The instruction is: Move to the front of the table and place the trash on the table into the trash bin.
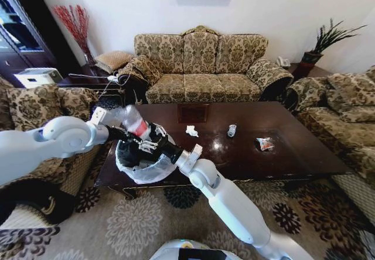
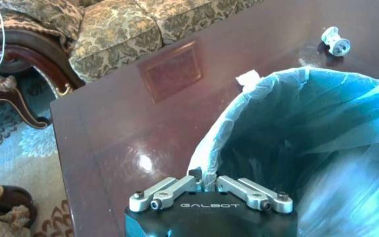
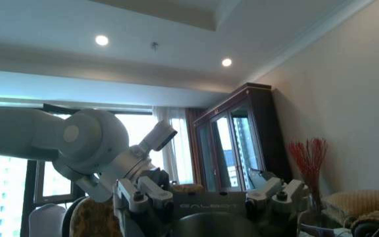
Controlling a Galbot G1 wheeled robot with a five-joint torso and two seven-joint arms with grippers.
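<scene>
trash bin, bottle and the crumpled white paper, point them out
trash bin (image 2: 206, 148): left wrist view, bag-lined rim nearest the gripper.
bottle (image 1: 135, 122): head view, red label, above the bin.
crumpled white paper (image 1: 191, 131): head view, its middle, on the table.

3 scraps (image 1: 191, 131), 1 bottle (image 1: 136, 123), 1 bin (image 1: 142, 166)

The left gripper (image 1: 120, 136) grips the rim of the trash bin (image 1: 143, 169) at the table's (image 1: 246, 154) near left corner. Above the bin, the right gripper (image 1: 147, 137) holds a bottle (image 1: 133, 121). Three scraps (image 1: 191, 131) lie farther right.
</scene>
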